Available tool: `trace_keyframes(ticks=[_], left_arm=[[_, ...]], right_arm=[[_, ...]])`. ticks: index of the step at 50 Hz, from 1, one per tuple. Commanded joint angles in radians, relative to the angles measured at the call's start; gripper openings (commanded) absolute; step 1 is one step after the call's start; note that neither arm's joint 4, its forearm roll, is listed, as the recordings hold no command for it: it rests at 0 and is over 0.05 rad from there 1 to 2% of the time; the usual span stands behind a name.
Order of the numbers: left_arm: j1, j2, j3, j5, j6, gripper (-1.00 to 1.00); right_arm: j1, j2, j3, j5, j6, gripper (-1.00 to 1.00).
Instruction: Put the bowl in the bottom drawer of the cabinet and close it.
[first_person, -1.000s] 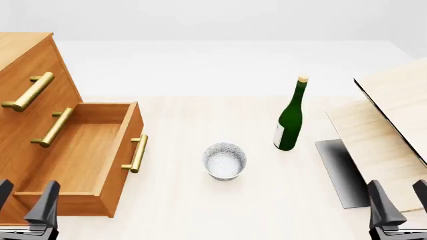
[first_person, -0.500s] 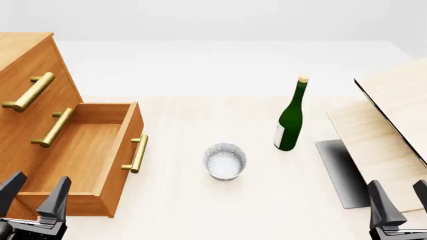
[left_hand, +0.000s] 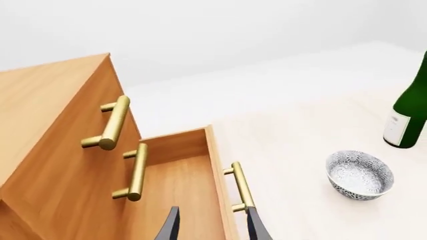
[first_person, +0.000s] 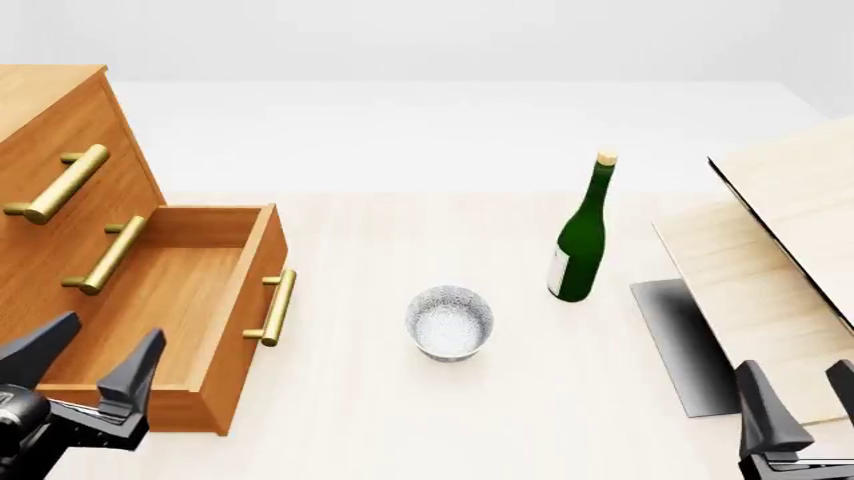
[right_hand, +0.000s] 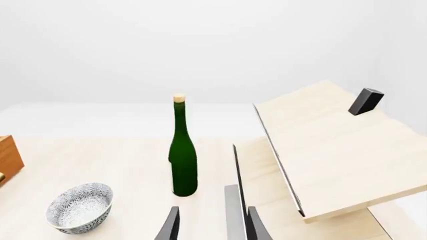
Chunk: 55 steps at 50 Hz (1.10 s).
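The left claw (first_person: 96, 358) hovers released over the pulled-out bottom drawer (first_person: 167, 305) of the cabinet (first_person: 54, 160), the bowl (first_person: 450, 322) stands upright on the table (first_person: 400, 420) right of it, near the green bottle (first_person: 582, 235), and the right claw (first_person: 801, 395) is released, empty.

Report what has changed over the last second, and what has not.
The left gripper has risen from the near left corner and moved forward, its open fingers now over the front end of the open bottom drawer. It holds nothing. The right gripper, the bowl, the green bottle and the cabinet stayed put.
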Motion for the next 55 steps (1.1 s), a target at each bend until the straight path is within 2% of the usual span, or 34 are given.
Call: trace_keyframes(ticks=[1,5,7,10,13,18,42,55], left_arm=[[-0.042,0.026,-0.074,0.084,0.009,1.00],[-0.049,0.017,-0.092,0.120,0.030,1.00],[-0.060,0.071,-0.109,0.128,0.013,1.00],[-0.058,0.042,-0.119,0.158,0.025,1.00],[-0.071,0.096,-0.129,0.159,0.009,1.00],[-0.073,0.102,-0.145,0.189,0.014,1.00],[-0.100,0.335,-0.209,0.224,-0.099,1.00],[-0.108,0.408,-0.236,0.233,-0.128,1.00]], right_arm=[[0.000,-0.001,0.000,0.001,0.000,1.00],[0.000,-0.001,0.000,0.001,0.000,1.00],[0.000,-0.001,0.000,0.001,0.000,1.00],[0.000,-0.001,0.000,0.001,0.000,1.00],[0.000,-0.001,0.000,0.001,0.000,1.00],[0.000,-0.001,0.000,0.001,0.000,1.00],[0.000,-0.001,0.000,0.001,0.000,1.00],[0.000,-0.001,0.000,0.001,0.000,1.00]])
